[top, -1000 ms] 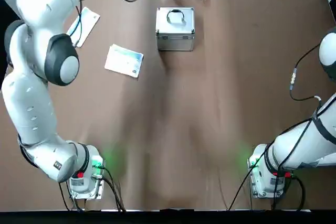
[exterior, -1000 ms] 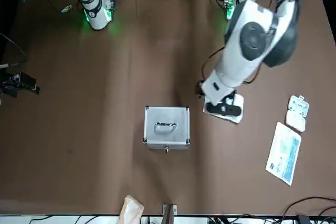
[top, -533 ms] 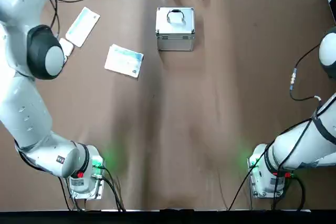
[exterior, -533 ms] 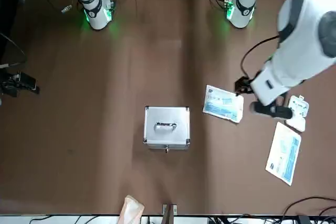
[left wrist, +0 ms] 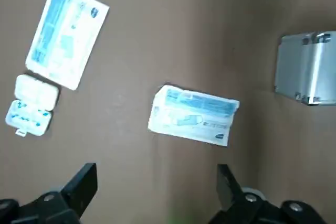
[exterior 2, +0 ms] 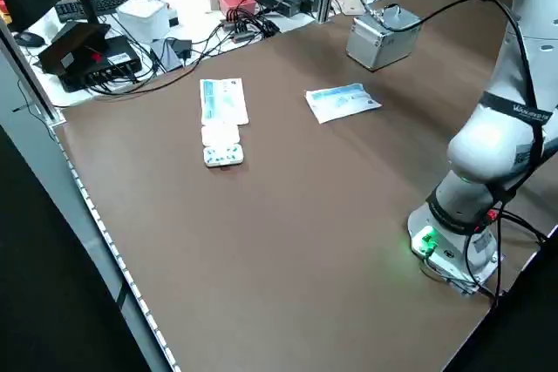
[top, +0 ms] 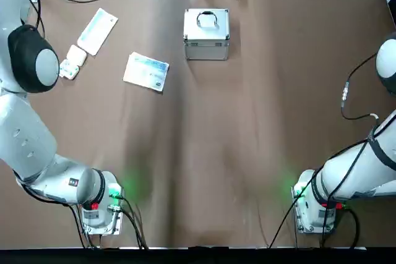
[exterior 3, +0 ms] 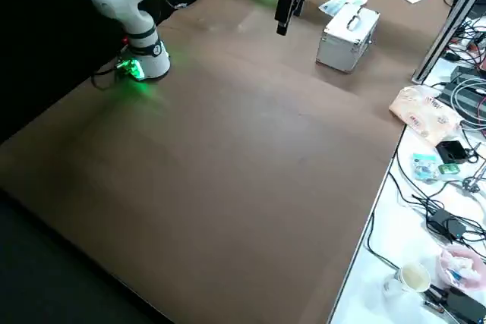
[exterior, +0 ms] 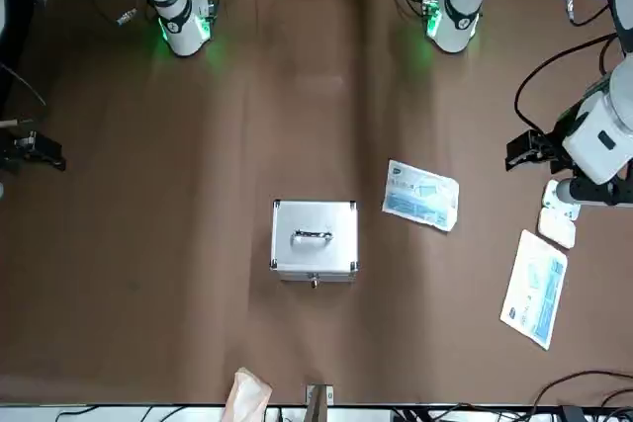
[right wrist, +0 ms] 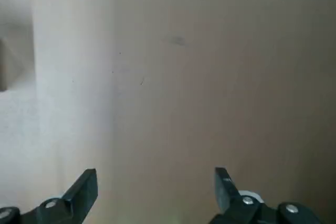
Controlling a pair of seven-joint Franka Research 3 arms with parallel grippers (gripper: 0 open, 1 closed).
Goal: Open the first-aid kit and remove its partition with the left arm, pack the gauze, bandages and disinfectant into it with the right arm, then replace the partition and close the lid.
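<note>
You had the first-aid kit [top: 206, 34] standing at the far middle of the table [top: 247, 122] with its lid down. 3 supply items lay outside it on the left: a flat packet [top: 146, 71] nearest the kit, a long packet [top: 98, 30], and a small white case [top: 69, 68]. Packing was therefore outstanding. The left gripper [left wrist: 156, 195] hung spread and empty; the right gripper [right wrist: 155, 195] was spread too, over bare table.

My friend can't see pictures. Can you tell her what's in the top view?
A closed metal kit sits at the table's far middle. Left of it lie a blue packet, a long packet and a small white case, near the left arm.
</note>
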